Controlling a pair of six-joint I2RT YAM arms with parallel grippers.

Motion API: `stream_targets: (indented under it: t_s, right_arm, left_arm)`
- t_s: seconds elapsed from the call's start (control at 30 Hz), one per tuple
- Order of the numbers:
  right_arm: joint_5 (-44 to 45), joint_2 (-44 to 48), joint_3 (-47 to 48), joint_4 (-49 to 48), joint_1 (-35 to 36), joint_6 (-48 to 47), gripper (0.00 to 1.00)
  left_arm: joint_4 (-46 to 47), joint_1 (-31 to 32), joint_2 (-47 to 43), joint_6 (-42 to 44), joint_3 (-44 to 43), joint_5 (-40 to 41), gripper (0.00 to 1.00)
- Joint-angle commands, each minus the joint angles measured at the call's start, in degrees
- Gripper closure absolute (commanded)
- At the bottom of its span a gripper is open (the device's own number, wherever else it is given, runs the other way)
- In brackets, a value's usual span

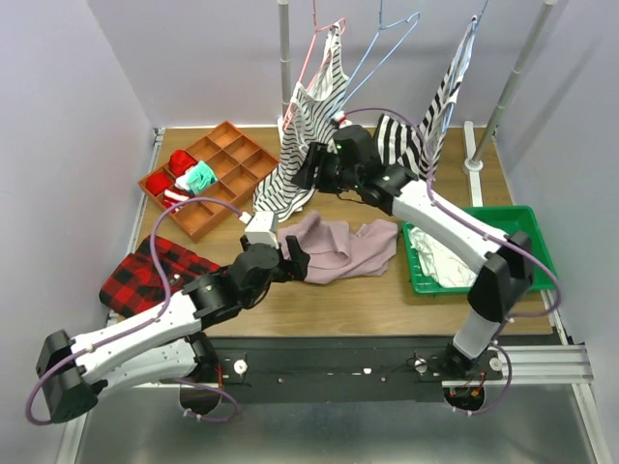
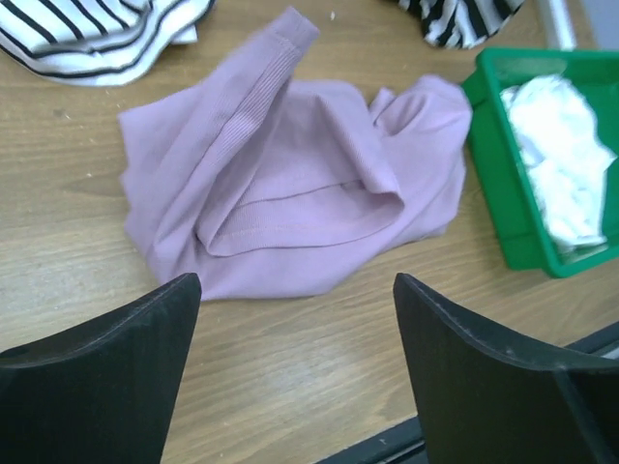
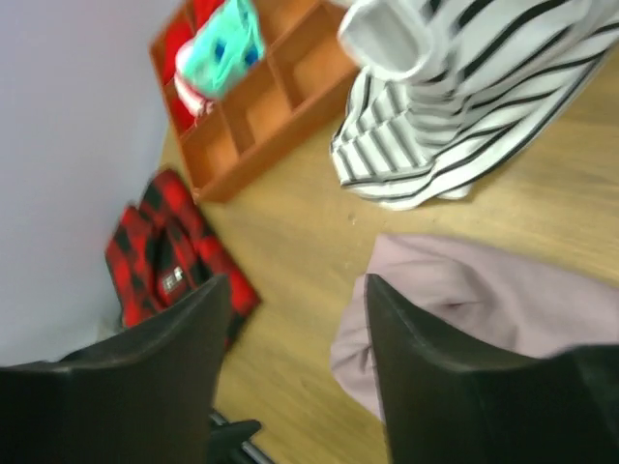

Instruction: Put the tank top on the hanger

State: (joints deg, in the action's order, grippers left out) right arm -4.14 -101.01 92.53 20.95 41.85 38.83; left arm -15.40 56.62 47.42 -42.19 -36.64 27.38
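The tank top [image 1: 340, 247] is a dusty mauve-pink heap, crumpled on the wooden table; it also shows in the left wrist view [image 2: 290, 184] and the right wrist view [image 3: 464, 300]. The hanger [image 1: 384, 53], thin pale blue wire, hangs bare from the rail at the back. My left gripper [image 1: 298, 259] [image 2: 295, 290] is open just short of the tank top's near-left edge, nothing between its fingers. My right gripper [image 1: 304, 174] [image 3: 290, 290] is open and empty, raised above the table beside the striped top, over the tank top's left end.
A striped top [image 1: 300, 145] [image 3: 464, 106] [image 2: 87, 39] hangs from a pink hanger [image 1: 324, 48]; a second striped top [image 1: 440, 106] hangs to the right. A green bin [image 1: 522, 217] [image 2: 493, 174] holds a white garment [image 1: 440, 256]. At left are an orange organizer [image 1: 218, 169] [image 3: 280, 106] and red plaid cloth [image 1: 145, 271] [image 3: 164, 251].
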Motion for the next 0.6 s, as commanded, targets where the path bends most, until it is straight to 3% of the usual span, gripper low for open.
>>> stream_targets:
  t_s: [0.0, 0.07, 0.23, 0.37, 0.57]
  right_arm:
    - [14.8, 10.9, -9.3, 1.8, -0.2, -6.4, 0.26]
    - [16.4, 16.9, -19.8, -0.8, -0.2, -5.7, 0.24]
    - [22.3, 20.8, -31.4, -1.7, -0.4, -4.5, 0.24]
    - [20.1, 14.9, -31.8, -5.1, -0.5, -5.2, 0.25]
    - [17.1, -0.7, -22.7, -7.0, -0.5, -6.7, 0.22]
  left_arm:
    - [7.2, -0.2, 7.9, -2.1, 2.4, -1.7, 0.13]
    - [9.9, -0.2, 11.4, -1.8, 2.0, -1.9, 0.13]
    - [10.0, -0.6, 18.0, -0.3, -3.7, 1.8, 0.13]
    - [8.2, -3.5, 21.4, -2.8, -6.9, 2.0, 0.13]
    - [6.6, -6.3, 15.6, -4.8, -4.4, 2.0, 0.13]
